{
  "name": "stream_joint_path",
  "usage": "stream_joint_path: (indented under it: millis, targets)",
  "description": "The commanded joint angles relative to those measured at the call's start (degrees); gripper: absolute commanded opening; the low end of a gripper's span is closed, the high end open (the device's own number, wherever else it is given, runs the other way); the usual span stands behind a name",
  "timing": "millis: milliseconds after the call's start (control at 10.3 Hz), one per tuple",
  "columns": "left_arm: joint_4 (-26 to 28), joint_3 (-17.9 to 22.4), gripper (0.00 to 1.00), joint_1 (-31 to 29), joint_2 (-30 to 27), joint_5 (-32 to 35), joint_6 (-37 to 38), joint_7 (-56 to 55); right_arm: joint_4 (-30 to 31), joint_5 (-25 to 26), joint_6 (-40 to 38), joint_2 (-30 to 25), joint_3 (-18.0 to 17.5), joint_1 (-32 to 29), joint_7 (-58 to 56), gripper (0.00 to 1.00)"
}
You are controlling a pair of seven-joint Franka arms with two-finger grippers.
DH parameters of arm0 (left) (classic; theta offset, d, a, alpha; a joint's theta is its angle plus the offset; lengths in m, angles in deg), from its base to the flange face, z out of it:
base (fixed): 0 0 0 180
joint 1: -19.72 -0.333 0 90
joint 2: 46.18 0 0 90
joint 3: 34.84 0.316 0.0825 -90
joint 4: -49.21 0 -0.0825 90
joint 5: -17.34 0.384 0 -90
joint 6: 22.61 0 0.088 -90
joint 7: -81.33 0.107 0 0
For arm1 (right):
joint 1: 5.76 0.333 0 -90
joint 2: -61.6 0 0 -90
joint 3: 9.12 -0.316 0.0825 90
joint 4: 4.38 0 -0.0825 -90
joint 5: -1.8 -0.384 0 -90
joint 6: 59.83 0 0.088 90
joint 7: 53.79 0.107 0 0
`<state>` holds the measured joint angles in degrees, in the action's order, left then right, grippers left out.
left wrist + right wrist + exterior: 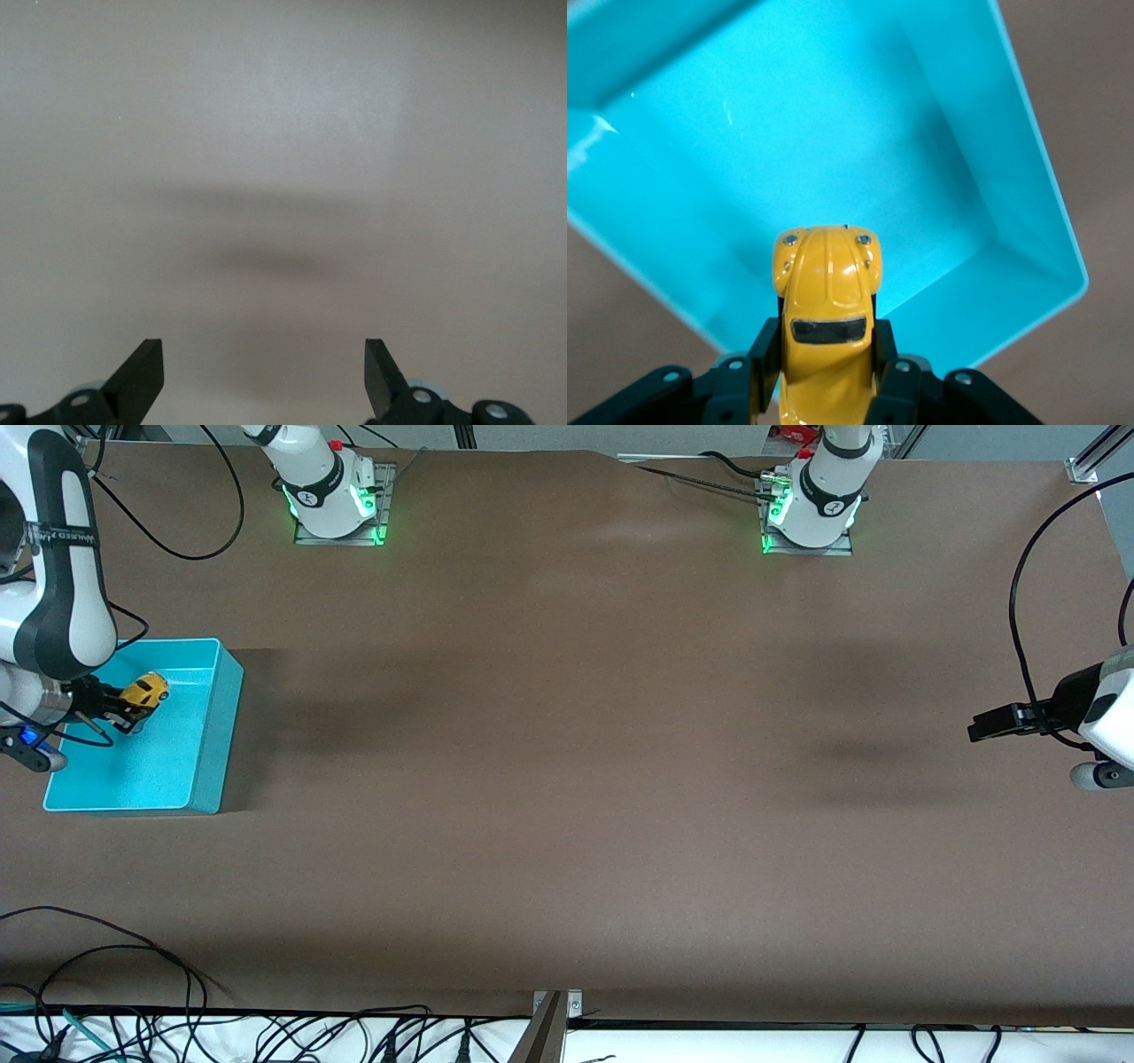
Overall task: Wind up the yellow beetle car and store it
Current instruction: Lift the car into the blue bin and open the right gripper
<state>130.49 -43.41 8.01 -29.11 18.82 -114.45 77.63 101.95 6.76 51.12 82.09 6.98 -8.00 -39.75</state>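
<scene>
— What did the surface look like, and was there any writing to read?

— The table [567,779] was a wide matte brown sheet with soft shadows on it. Black cables [177,1036] lay tangled along the edge nearest the front camera, and both arm bases glowed green at their mounts. The only lettering was a small strip on the right arm's link, too fine to read.

— And the bin?

— A turquoise bin [199,771] sat at the right arm's end of the table, glossy inside.

— Where was the car?

— The yellow beetle car [145,689] was in the air over the bin, clamped at its sides by the right gripper [120,707]; the right wrist view showed its rounded body [827,301] jutting out between the black fingers [764,354].

— The other arm?

— It waited at its own end, the left gripper [997,722] over bare table, its fingers [142,372] spread wide with nothing between them.
</scene>
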Motion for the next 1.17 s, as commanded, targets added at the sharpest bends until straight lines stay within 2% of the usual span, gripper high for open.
stream_joint_path:
  millis: [0,195,390,585,682,779,974,1072]
  targets:
    - [-1.7,-0.1,1.00,-0.5,-0.5,-1.0,0.0,1.3,6.0,0.5,7.4,0.2,-0.4,-3.3,-10.5,0.18]
    - [-2.6,-0.3,1.00,-0.6,-0.9,-1.0,0.1,1.3,6.5,0.4,11.5,4.9,-0.4,-3.7,-17.1,0.18]
    - [-2.0,-0.2,1.00,-0.6,-2.7,-2.2,0.2,1.9,6.4,0.6,11.3,6.4,-0.4,-3.8,-17.5,0.21]
    - [-0.2,0.0,1.00,0.0,-5.0,-4.4,0.2,2.0,6.3,0.7,10.5,7.1,-0.5,-4.0,-18.1,0.54]
    - [0.8,0.0,0.99,0.0,-5.9,-4.4,0.2,2.1,6.0,0.7,10.3,7.3,-0.5,-3.8,-18.2,0.87]
    - [1.3,0.0,0.99,0.0,-6.2,-4.5,0.2,2.2,5.7,0.7,9.6,6.8,-0.5,-3.6,-18.3,1.00]
    - [3.3,0.0,0.99,0.0,-7.9,-4.5,0.1,2.2,1.5,0.7,0.1,4.8,-0.5,-3.5,-18.1,1.00]
    - [3.6,0.0,0.99,0.0,-8.2,-4.6,0.1,2.2,-3.0,0.7,-6.4,3.8,-0.6,-3.4,-17.6,1.00]
